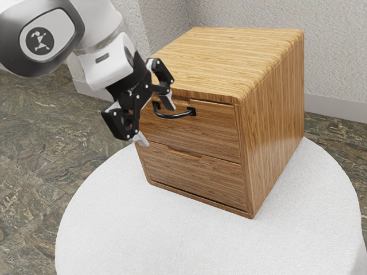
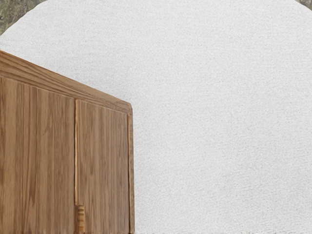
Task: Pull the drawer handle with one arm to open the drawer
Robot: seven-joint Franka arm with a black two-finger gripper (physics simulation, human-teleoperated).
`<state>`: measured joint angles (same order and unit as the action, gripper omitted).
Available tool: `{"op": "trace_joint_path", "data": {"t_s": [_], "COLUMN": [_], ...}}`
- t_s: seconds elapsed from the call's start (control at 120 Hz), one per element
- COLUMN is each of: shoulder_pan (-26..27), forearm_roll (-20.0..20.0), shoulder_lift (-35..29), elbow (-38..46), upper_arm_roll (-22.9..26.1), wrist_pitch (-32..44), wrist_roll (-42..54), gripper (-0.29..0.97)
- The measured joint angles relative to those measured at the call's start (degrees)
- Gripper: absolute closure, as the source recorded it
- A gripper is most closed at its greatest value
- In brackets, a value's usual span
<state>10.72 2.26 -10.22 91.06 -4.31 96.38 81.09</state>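
A wooden cabinet (image 1: pixel 229 109) with two drawers stands on a round white table (image 1: pixel 189 235). The top drawer front (image 1: pixel 200 129) carries a black bow handle (image 1: pixel 175 113) and looks about flush with the lower drawer front (image 1: pixel 195 175). My black gripper (image 1: pixel 156 121) is open at the handle's end nearer the exterior view's left. One fingertip (image 1: pixel 170 102) is above the bar, the other fingertip (image 1: pixel 141 140) hangs below it by the cabinet's corner. In the wrist view the top drawer front (image 2: pixel 36 161) and lower drawer front (image 2: pixel 102 165) sit just under my hand.
The white table (image 2: pixel 219 122) spreads out in front of the cabinet. A mottled stone floor (image 1: pixel 46 149) surrounds it, and a grey wall (image 1: pixel 338 46) rises behind the cabinet. My arm (image 1: pixel 69 40) comes in from the exterior view's upper left.
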Motion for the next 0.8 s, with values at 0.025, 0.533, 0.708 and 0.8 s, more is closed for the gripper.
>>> {"op": "trace_joint_path", "data": {"t_s": [0.025,0.533,0.708,0.8], "shoulder_pan": [0.3,2.3,2.5,2.4], "forearm_roll": [0.0,-0.2,-0.3,-0.3], "shoulder_lift": [0.1,-0.4,0.9,1.3], "elbow": [0.1,2.4,2.0,2.0], "upper_arm_roll": [-0.5,-6.1,-6.3,-7.1], "wrist_pitch": [0.3,3.8,4.8,5.1], "wrist_roll": [0.5,6.1,6.8,6.7], "gripper": [0.0,0.0,0.0,0.0]}}
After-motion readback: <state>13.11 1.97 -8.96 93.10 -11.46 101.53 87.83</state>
